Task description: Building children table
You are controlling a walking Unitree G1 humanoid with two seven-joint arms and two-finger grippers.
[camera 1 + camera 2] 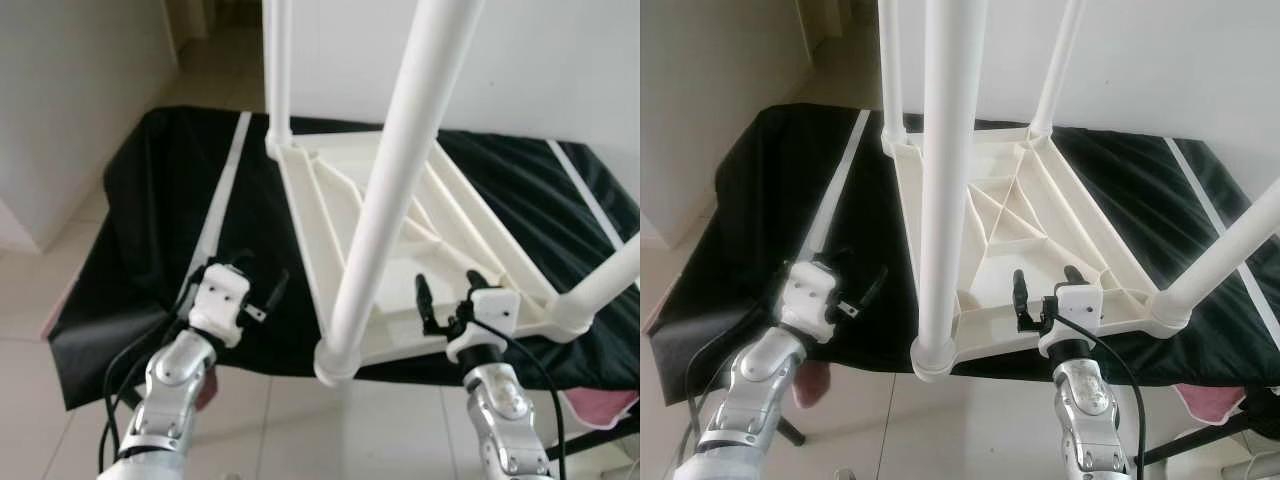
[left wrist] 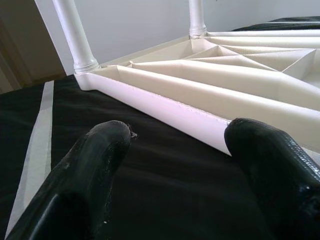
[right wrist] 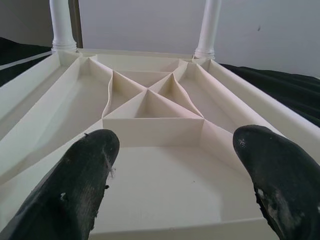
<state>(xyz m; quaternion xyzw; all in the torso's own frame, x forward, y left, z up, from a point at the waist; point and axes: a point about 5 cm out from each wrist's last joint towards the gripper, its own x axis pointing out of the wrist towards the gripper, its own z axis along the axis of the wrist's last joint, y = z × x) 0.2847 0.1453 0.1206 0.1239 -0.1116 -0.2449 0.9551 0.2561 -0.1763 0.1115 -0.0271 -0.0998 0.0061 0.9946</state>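
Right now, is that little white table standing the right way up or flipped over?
Flipped over. The white table lies top-down on the black cloth, ribbed underside showing, its legs pointing up.

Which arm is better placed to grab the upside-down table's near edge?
Right. Its end effector hangs open directly over the table frame's near edge, while the left end effector sits off to the side above the black cloth.

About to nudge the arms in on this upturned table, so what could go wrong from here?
1. The near leg stands tall between the two arms; a sideways swing of either could knock it.
2. The tabletop lies upside down on a black cloth, so a push from the open right gripper or left gripper might slide it.
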